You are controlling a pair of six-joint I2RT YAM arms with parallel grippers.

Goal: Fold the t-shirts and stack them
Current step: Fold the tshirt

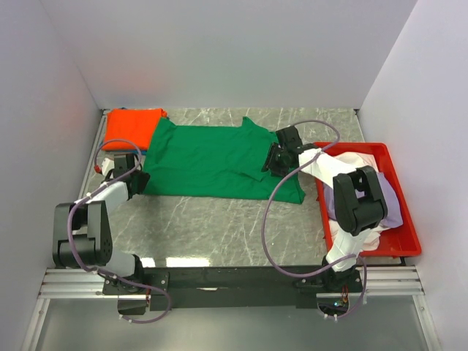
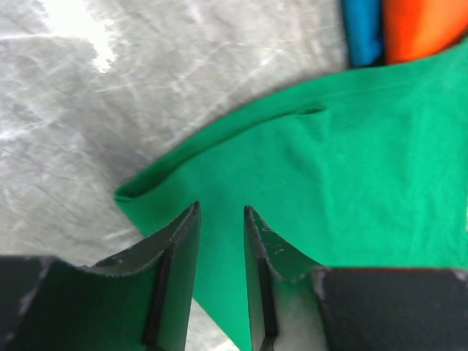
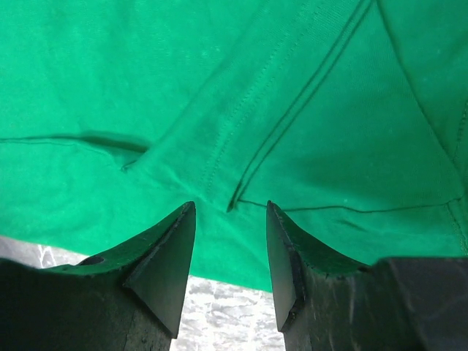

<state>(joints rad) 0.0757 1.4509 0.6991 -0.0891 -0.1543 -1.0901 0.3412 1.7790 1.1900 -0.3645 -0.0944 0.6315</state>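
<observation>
A bright green t-shirt point(image 1: 212, 161) lies spread flat across the middle of the table. My left gripper point(image 1: 137, 174) is low over its left edge. In the left wrist view its jaws point(image 2: 221, 208) stand a narrow gap apart, open, with flat green cloth point(image 2: 351, 183) showing between them. My right gripper point(image 1: 272, 167) is over the shirt's right part, by a sleeve seam point(image 3: 241, 183). Its jaws point(image 3: 230, 205) are open above the cloth's near edge and hold nothing. A folded orange t-shirt point(image 1: 131, 128) lies at the back left on a blue one point(image 2: 362, 29).
A red tray point(image 1: 351, 145) at the right holds crumpled white point(image 1: 322, 164) and lilac point(image 1: 391, 208) t-shirts, partly hidden by my right arm's elbow point(image 1: 358, 197). White walls close in the table on three sides. Grey marbled tabletop point(image 1: 219, 227) lies in front of the green shirt.
</observation>
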